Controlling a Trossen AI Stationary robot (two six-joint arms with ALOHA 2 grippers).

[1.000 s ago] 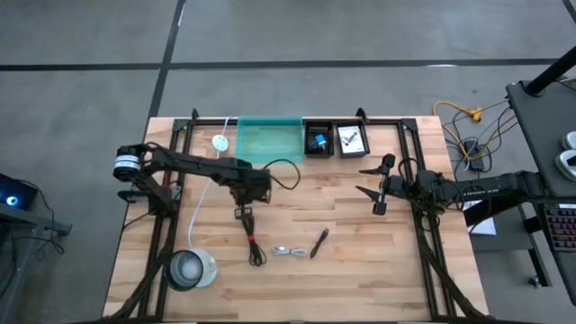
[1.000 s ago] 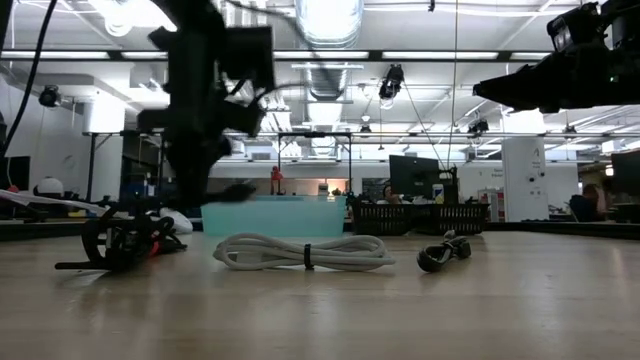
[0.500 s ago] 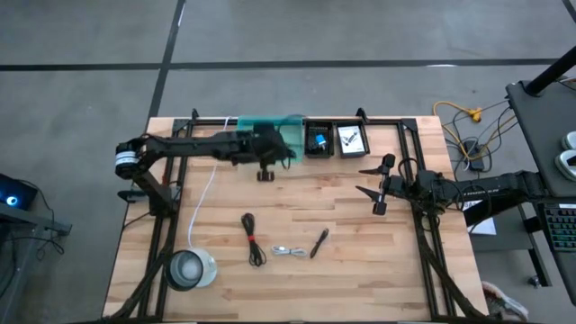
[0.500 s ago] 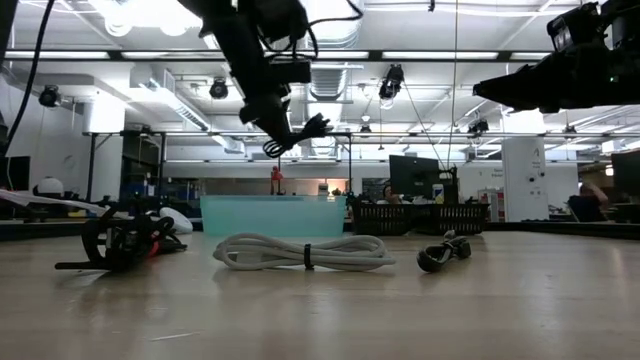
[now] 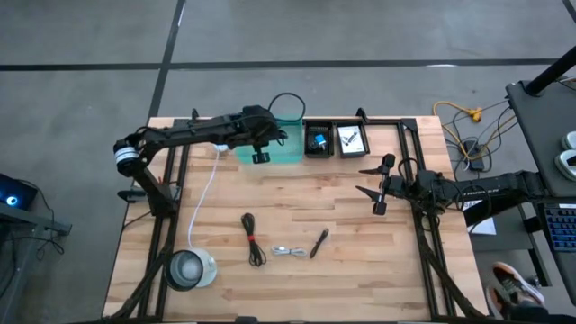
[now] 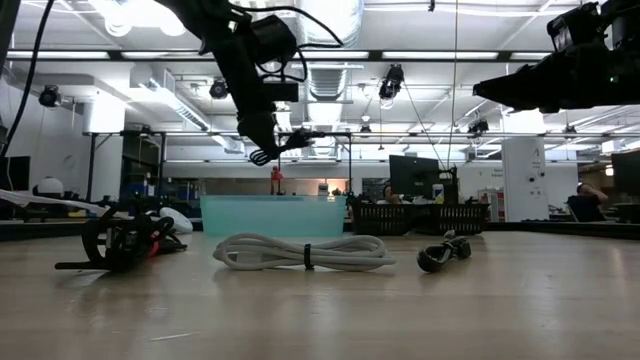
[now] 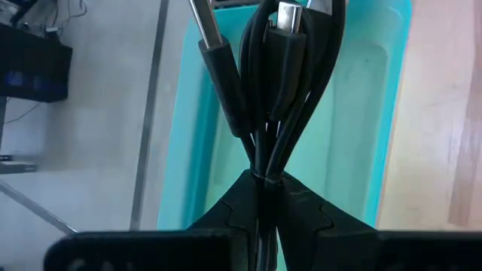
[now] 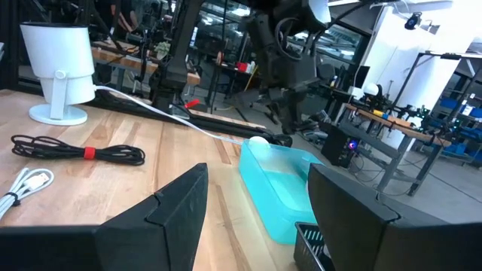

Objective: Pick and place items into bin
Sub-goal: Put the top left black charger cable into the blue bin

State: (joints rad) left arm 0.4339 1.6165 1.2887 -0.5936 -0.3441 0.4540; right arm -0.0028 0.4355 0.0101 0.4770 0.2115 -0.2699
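On the wooden surface (image 5: 360, 216), the teal bin (image 5: 286, 151) sits at the far edge. The left tool (image 7: 263, 184), pinched shut on a looped black cable (image 7: 282, 68), hangs over the bin, probably centred; next it should part and drop it. The right tool (image 5: 372, 187) waits half open. A black cable bundle with red tie (image 5: 251, 239), silvery cable (image 5: 288, 251) and small black cable (image 5: 319, 243) remain.

High view looks straight down on the whole counter (image 5: 360, 225); low view looks level across it. Left wrist view sits close above the bin (image 7: 361, 113), shared with every view.
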